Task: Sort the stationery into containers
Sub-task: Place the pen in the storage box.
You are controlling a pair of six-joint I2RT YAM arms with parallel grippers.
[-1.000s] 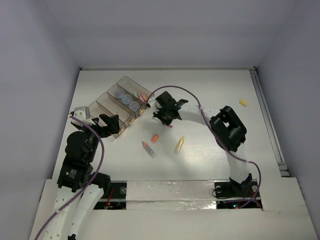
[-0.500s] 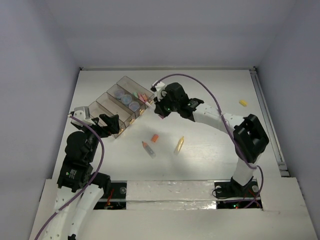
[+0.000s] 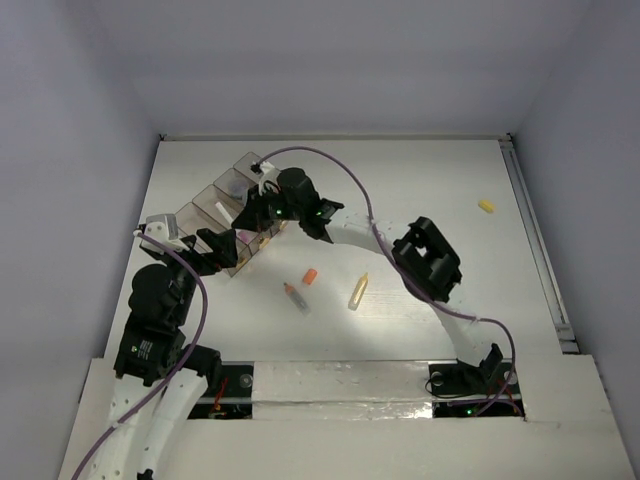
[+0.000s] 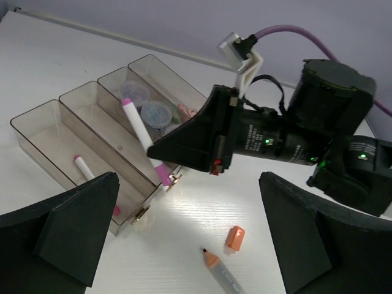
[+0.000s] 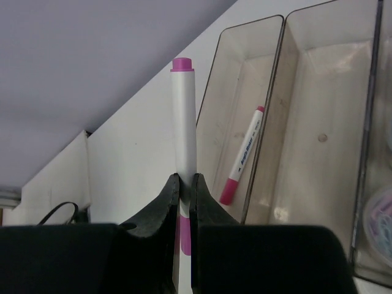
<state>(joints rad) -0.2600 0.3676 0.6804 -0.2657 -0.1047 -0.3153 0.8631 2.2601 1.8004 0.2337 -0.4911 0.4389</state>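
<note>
My right gripper is shut on a white pen with pink tips. In the left wrist view this pen hangs tilted over the near end of the containers, a row of clear brownish compartments. A second white pen lies in the end compartment. Clear round tubs sit in a farther compartment. My left gripper stands open beside the row's near end, holding nothing. An uncapped orange pen and its cap lie on the table below it.
A yellow stick lies mid-table, right of the orange pen and cap. Another small yellow piece rests far right near the table's edge rail. The right arm arches across the table's middle.
The right arm has swung left from mid-table to above the containers, carrying the pen. The left arm has stayed where it was.
</note>
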